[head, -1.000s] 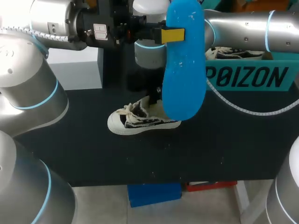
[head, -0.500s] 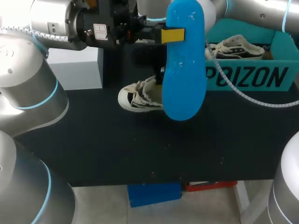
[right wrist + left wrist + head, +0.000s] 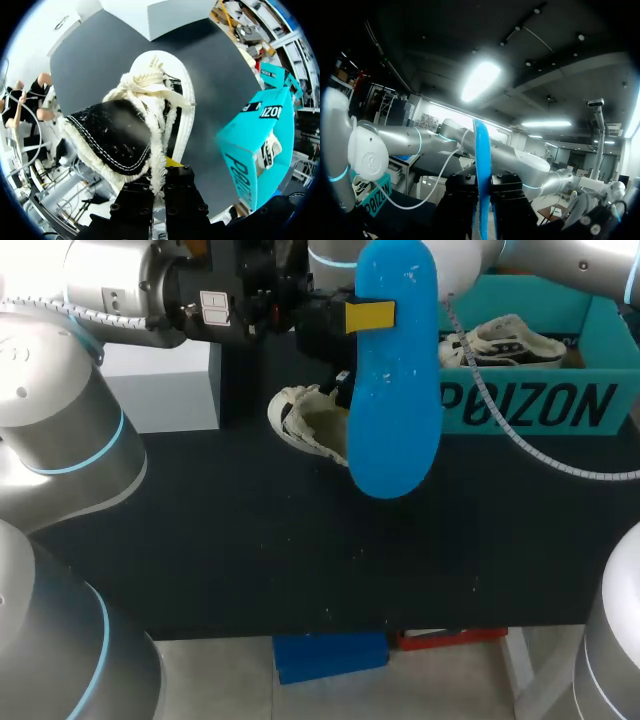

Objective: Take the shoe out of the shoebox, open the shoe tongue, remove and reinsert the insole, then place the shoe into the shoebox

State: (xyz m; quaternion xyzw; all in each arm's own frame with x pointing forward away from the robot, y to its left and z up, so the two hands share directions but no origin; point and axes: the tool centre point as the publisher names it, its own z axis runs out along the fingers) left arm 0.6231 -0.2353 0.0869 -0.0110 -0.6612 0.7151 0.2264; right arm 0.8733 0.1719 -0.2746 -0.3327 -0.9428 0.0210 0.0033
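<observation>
Shoe (image 3: 145,115): R hand (image 3: 160,176); insole (image 3: 395,390): L hand (image 3: 368,316)

Strong overhead glare, dim surroundings

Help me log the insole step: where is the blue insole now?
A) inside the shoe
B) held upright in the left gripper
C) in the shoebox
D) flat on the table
B: the blue insole stands upright, pinched in the left gripper, apart from the shoe behind it.
</observation>
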